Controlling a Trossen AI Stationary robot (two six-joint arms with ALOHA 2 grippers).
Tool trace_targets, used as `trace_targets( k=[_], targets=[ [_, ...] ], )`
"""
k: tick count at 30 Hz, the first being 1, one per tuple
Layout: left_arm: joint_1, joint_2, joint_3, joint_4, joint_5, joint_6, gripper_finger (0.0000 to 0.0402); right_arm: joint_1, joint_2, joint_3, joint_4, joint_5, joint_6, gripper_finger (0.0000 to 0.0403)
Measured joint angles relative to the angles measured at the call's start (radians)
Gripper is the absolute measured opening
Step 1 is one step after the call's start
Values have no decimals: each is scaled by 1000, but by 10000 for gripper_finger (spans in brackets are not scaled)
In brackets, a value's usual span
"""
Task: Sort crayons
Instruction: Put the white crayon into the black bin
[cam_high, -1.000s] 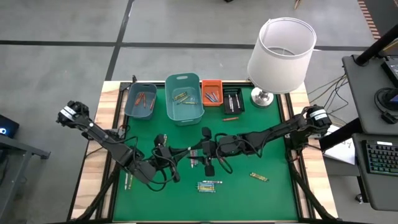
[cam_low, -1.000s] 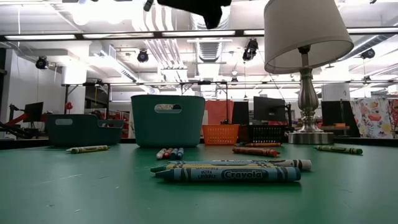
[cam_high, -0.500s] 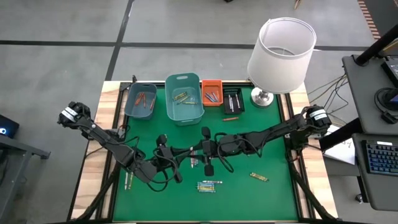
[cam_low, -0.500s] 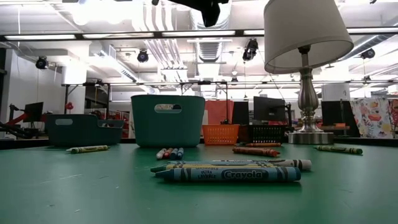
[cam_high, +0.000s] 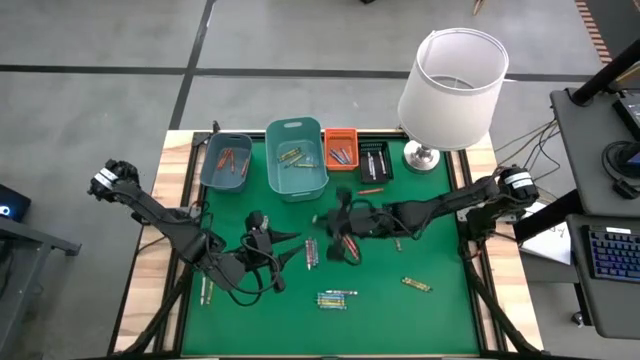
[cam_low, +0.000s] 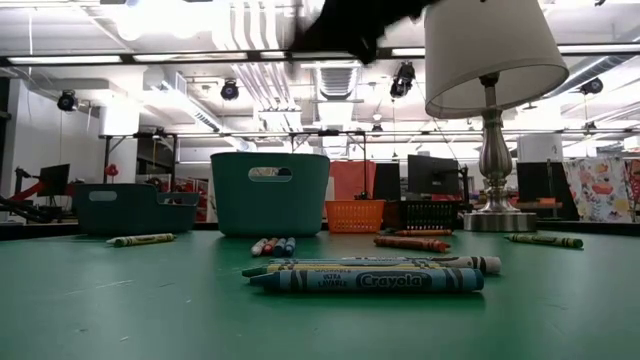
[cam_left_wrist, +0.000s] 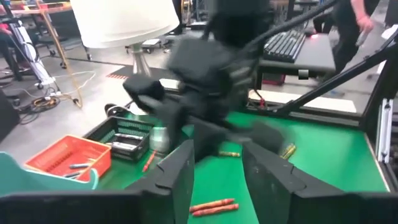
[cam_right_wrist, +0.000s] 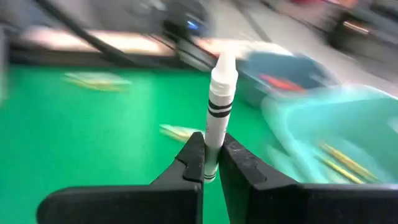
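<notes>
Crayon, white (cam_right_wrist: 219, 106), now sits clamped upright in the right tool (cam_right_wrist: 209, 163), which has swung from table centre toward the teal bins. Left tool (cam_left_wrist: 216, 163) has parted its fingers, holding nothing, above the green tabletop (cam_high: 440, 255). Wrapper white with black bands.

blurred: right arm (cam_left_wrist: 211, 93) | cut off: lamp (cam_low: 490, 60) shade top

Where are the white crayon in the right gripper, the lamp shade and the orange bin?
white crayon (cam_right_wrist: 219, 99): right wrist view, wrapper's middle.
lamp shade (cam_high: 452, 92): high view, outer side.
orange bin (cam_high: 340, 135): high view, rim.
</notes>
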Motion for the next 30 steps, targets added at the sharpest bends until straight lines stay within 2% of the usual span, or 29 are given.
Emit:
trace_targets(
  k=[4,6,10,17,25,30],
  targets=[
    [-1,-13,55,-100,0,-3,126,-117,-11,0,-251,260,91,17],
    [-1,-12,76,-125,-1,-3,125,-200,-9,0,-360,319,181,17],
    [-1,-8,87,-134,-1,4,123,-359,21,-14,-478,307,370,18],
    [-1,-7,84,-139,-1,4,123,-492,41,-68,-476,199,412,18],
    [-1,-6,83,-140,-2,4,123,-540,43,-72,-482,180,416,23],
    [-1,-5,83,-141,-2,5,123,-540,43,-72,-483,180,432,50]
  ],
)
